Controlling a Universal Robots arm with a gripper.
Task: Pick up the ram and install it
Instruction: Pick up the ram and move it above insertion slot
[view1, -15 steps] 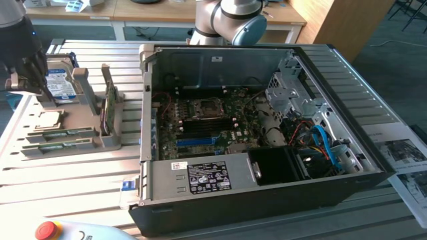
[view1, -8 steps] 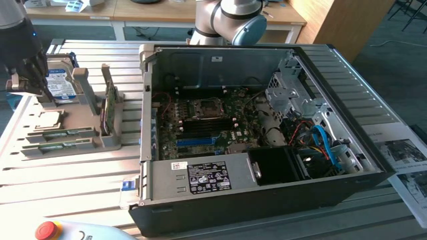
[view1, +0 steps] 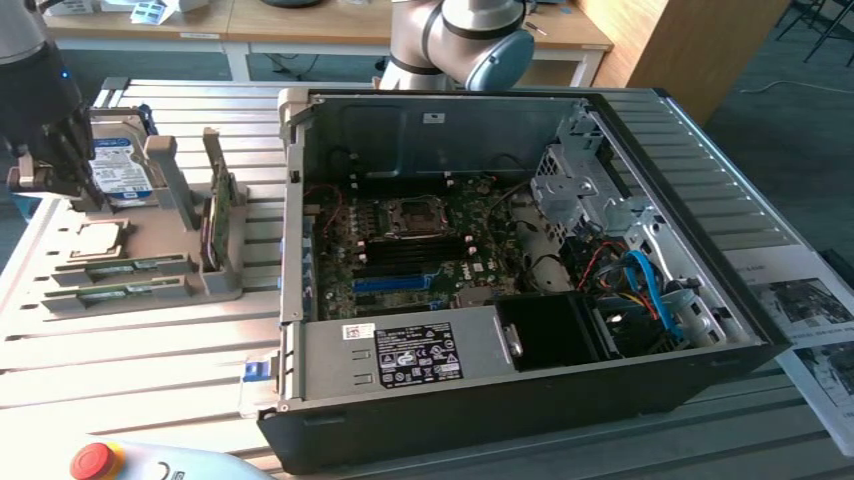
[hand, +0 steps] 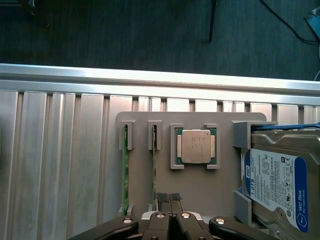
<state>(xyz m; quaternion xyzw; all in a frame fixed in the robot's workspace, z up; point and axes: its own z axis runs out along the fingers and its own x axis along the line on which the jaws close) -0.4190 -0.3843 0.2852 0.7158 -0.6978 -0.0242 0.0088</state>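
two green sticks stand on edge in the grey tray (hand: 200, 192), parallel: the other stick (hand: 124, 170), then the ram (hand: 154, 170), which i take to be the nearer one. its long axis runs straight away from the gripper (hand: 168, 199), which is fully closed, empty, just beside the ram's near end, on the cpu (hand: 196, 146) side.
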